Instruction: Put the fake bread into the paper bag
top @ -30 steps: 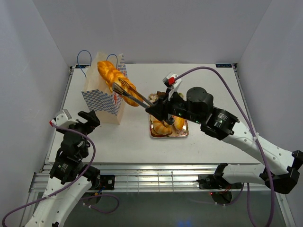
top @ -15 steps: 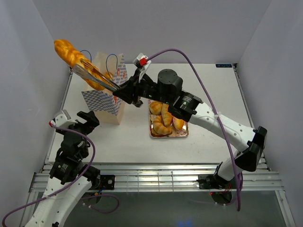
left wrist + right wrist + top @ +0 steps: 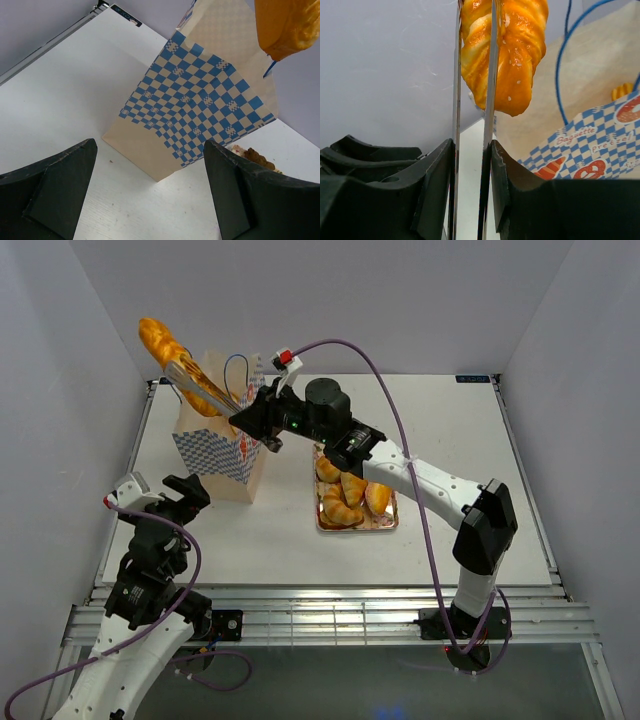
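My right gripper (image 3: 252, 421) is shut on metal tongs (image 3: 205, 395), which pinch a glossy golden twisted loaf (image 3: 163, 343). The loaf hangs in the air above the far left corner of the upright paper bag (image 3: 215, 445) with its blue checkered sides. In the right wrist view the gripper (image 3: 472, 150) grips the tongs (image 3: 490, 100), the loaf (image 3: 505, 50) sits at their tips, and the bag's open mouth (image 3: 600, 100) is to the right. My left gripper (image 3: 185, 490) is open and empty, held well above the table in front of the bag (image 3: 200, 105). The loaf's end (image 3: 285, 25) shows above the bag there.
A floral tray (image 3: 357, 526) right of the bag holds several more golden breads (image 3: 345, 490). A dark brown piece (image 3: 252, 156) shows past the bag. Blue cord handles (image 3: 236, 365) stand up from the bag's rim. White walls close in at the left and back.
My right arm swung the tongs and loaf from over the bag up and to the left, then slightly back right toward the bag's mouth. The left arm has not moved.
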Robot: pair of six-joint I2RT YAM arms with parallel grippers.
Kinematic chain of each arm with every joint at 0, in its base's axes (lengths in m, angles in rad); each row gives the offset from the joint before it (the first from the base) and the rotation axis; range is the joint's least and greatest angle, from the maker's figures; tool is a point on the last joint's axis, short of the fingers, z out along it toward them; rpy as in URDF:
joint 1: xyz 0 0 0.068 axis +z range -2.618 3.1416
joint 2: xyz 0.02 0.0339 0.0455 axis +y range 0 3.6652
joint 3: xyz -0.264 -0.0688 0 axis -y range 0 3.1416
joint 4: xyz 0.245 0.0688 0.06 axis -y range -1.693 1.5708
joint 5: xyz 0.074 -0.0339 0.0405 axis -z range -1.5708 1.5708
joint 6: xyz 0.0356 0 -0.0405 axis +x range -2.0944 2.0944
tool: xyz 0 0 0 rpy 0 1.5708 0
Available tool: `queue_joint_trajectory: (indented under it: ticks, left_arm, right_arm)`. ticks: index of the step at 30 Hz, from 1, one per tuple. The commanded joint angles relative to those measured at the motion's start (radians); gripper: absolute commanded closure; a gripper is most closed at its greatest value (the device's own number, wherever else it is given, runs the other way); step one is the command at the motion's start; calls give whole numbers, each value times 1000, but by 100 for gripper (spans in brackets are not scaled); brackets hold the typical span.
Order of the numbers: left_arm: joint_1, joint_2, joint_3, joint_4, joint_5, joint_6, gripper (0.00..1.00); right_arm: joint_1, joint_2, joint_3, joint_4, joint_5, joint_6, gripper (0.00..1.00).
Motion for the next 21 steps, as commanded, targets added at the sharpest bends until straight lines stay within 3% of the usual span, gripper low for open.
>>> queue_joint_trajectory:
  ticks: [1,21]
  left_arm:
    - [-3,15,14,-7,-1,-1,2]
    - [-3,21,11,1,16,5,2]
  right_arm:
    - [-32,-13,30,173,3,47,88]
    - [-77,30,-9,186,-69,95,51]
